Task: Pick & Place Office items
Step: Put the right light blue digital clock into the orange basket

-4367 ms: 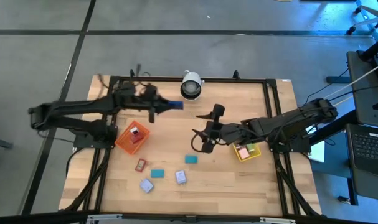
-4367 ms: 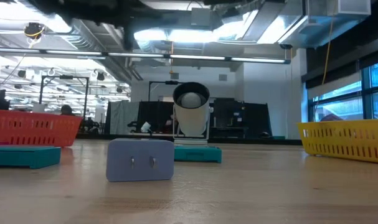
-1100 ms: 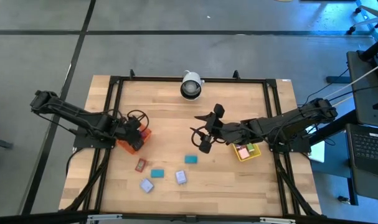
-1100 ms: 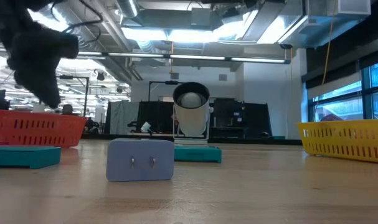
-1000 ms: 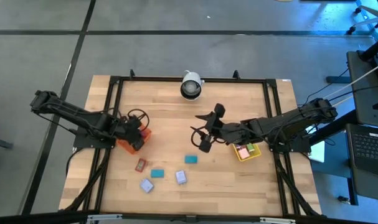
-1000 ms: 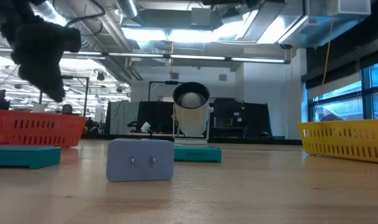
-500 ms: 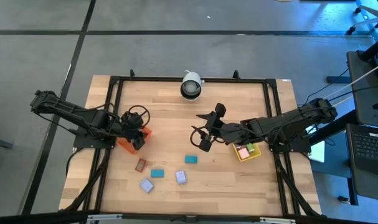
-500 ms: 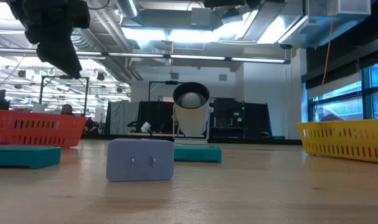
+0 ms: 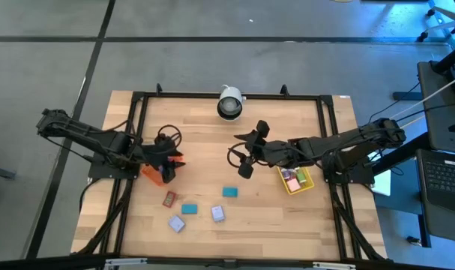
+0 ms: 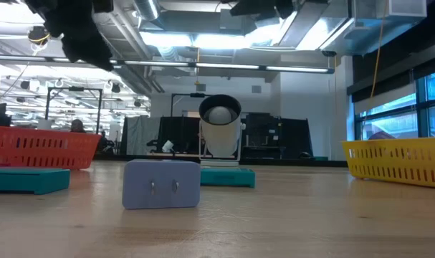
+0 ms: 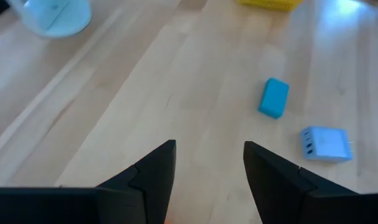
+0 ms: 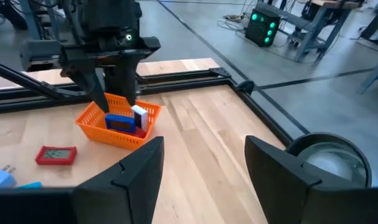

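Several office items lie on the table near its front: a red block (image 9: 169, 199), teal blocks (image 9: 190, 208) (image 9: 229, 192) and lavender blocks (image 9: 175, 223) (image 9: 218, 214). The orange tray (image 9: 147, 174) at the left holds a dark blue block (image 12: 120, 122) and a white-labelled one (image 12: 139, 116). My left gripper (image 9: 169, 166) hangs open above this tray with nothing between its fingers (image 11: 208, 149). My right gripper (image 9: 240, 154) stands open and empty above the table's middle (image 12: 204, 146), left of the yellow tray (image 9: 296, 180), which holds pink and green items.
A white lamp (image 9: 228, 103) stands at the table's far edge. A black frame (image 9: 328, 142) runs around the table. Bare wood lies between the two trays and beyond the loose blocks toward the far edge.
My left gripper has come down over the orange tray, now open and empty, and has rolled about its own line. The blocks in the tray and on the table lie as before.
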Robot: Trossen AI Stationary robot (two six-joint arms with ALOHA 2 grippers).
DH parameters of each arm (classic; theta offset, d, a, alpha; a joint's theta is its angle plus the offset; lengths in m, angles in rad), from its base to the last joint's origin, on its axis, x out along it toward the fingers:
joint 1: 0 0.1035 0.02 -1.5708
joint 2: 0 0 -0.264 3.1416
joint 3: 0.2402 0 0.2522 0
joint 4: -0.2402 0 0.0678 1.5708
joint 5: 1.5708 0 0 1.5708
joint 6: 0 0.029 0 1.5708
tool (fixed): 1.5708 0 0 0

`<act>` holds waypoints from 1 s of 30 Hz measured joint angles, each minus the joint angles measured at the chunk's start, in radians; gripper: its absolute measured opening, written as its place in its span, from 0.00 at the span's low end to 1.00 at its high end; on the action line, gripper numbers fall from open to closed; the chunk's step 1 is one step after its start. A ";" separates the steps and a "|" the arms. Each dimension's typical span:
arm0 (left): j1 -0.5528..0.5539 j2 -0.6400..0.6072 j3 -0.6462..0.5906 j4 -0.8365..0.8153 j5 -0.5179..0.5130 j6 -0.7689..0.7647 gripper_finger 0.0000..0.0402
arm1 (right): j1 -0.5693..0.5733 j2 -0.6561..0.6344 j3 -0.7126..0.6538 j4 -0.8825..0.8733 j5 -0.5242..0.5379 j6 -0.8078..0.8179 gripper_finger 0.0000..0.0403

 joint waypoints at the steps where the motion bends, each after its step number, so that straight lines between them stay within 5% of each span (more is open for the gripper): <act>1: 0.000 0.002 0.000 0.017 0.006 0.011 0.46 | 0.000 0.000 0.000 0.001 0.000 0.001 0.55; 18: 0.026 0.243 0.000 0.356 0.073 0.233 0.51 | -0.010 -0.028 0.045 0.032 -0.087 -0.045 0.55; 30: 0.035 0.437 0.000 0.550 0.211 0.272 0.52 | 0.016 -0.026 0.047 -0.023 0.006 -0.092 0.55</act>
